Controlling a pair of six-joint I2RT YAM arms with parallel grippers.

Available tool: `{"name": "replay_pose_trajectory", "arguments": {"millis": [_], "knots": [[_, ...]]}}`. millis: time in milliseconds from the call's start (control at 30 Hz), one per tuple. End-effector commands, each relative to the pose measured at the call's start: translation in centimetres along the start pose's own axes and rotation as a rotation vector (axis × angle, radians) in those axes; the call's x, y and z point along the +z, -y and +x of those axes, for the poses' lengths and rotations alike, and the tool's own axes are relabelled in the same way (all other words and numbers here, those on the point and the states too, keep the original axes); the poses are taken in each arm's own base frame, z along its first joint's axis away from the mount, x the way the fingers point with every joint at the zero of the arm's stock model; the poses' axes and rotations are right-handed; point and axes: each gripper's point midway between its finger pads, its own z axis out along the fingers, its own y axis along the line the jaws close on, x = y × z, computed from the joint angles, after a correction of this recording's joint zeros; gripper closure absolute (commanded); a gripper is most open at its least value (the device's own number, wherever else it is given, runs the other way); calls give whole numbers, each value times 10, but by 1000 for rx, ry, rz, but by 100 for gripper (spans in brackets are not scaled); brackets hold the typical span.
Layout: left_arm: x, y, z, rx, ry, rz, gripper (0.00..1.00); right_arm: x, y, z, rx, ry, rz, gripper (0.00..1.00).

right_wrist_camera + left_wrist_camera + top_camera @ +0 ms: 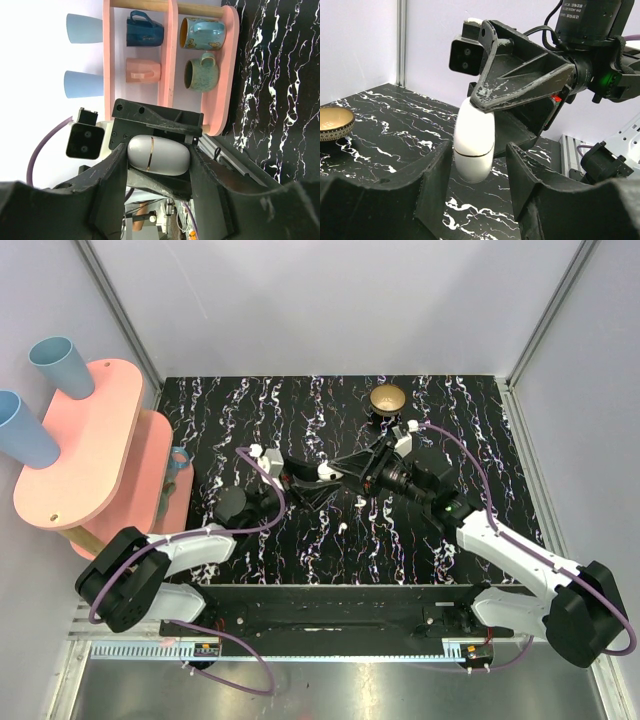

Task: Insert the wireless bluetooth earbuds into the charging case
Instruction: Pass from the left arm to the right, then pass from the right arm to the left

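Holding the charging case [159, 156] tight between both fingers, the right gripper [157, 150] has it above the black table [250, 420]. Left gripper [480, 155] is partly open around the same case, with a gap visible.

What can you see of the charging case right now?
The charging case is a glossy white, pebble-shaped plastic shell, lid shut, with a thin seam ringing it. It stands on end, apparently lifted off the black marbled table. The right gripper pinches it, one finger covering its top in the left wrist view. The left gripper flanks its lower half, jaws open, a gap showing on one side. No earbuds show on it.
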Motion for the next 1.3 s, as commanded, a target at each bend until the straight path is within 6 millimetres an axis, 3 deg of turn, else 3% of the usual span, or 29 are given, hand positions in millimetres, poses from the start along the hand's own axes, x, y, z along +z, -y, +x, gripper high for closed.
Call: {"name": "replay_pose_trajectory", "arguments": {"millis": [0, 433, 733, 1100, 1267], "knots": [[1, 39, -92, 217, 366, 107, 49, -6, -31, -3, 8, 25, -122, 65], [0, 40, -105, 212, 428, 42, 50, -8, -26, 0, 36, 19, -121, 65], [1, 42, -105, 210, 427, 57, 64, -8, -25, 1, 48, 11, -132, 65], [8, 44, -98, 195, 401, 92, 55, -9, -32, 1, 59, 7, -160, 65], [6, 43, -99, 196, 405, 84, 57, -8, -31, 2, 62, -1, -159, 65]]}}
